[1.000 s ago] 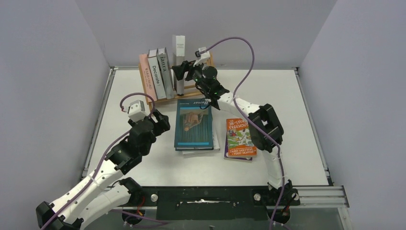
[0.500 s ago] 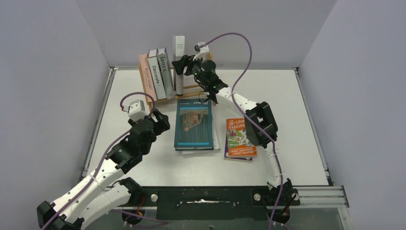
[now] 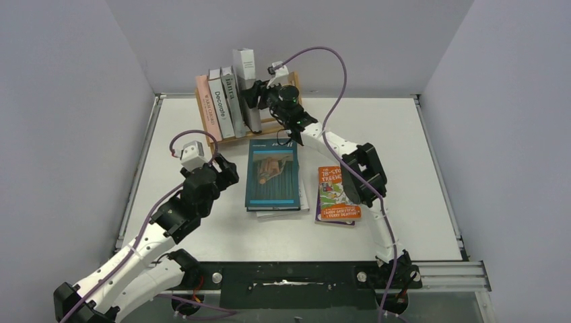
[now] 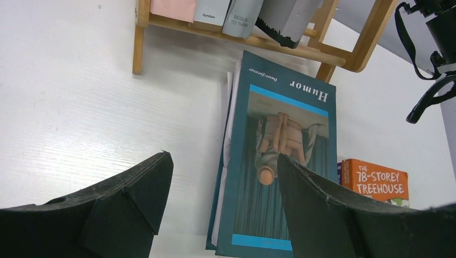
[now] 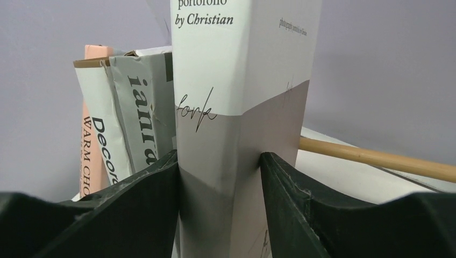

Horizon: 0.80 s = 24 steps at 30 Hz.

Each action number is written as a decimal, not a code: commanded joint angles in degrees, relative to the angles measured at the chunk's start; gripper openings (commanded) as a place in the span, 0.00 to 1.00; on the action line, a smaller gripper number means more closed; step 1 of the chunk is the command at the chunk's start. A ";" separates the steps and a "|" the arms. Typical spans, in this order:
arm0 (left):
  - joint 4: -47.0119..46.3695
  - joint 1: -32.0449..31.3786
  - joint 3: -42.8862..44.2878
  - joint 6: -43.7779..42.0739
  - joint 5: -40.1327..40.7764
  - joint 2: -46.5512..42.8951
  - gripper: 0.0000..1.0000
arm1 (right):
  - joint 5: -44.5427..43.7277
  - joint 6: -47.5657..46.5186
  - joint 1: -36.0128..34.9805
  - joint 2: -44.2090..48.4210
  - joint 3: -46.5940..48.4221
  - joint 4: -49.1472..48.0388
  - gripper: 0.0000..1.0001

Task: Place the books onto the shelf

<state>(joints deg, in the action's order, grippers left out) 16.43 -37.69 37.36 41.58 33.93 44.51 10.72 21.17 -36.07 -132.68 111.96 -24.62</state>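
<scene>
At the worktop's (image 3: 404, 148) far edge stands the shelf (image 3: 232, 140), four books (image 3: 219, 108) in it. The tall book (image 3: 246, 74), rightmost, sits gripped in the right tool (image 3: 252, 94). Before the shelf lies Humor (image 3: 273, 176), with Treehouse (image 3: 337, 195) right of it and the left tool (image 3: 225, 171) left.

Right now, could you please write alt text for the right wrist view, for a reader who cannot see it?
The right end effector grips a tall white and grey book, one dark finger against each side. To its left stand a grey book, the Decorate book and the pink Warm Chord book; a wooden shelf rail runs right.
</scene>
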 commanded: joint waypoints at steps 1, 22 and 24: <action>-3.84 0.62 0.52 0.39 -0.84 0.17 0.71 | 0.72 -3.32 -0.68 1.67 -0.13 -0.80 0.48; -4.85 1.66 -0.98 0.57 -2.38 0.68 0.71 | -3.93 -22.11 -6.50 4.85 -6.04 -1.22 0.47; -4.91 1.75 -1.06 0.60 -2.45 0.49 0.71 | -5.02 -23.53 -7.03 4.82 -6.05 -1.07 0.48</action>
<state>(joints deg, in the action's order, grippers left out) 15.16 -36.42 36.03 41.78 32.16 45.60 6.02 3.09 -40.88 -130.63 107.20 -27.05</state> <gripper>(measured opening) 0.709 0.477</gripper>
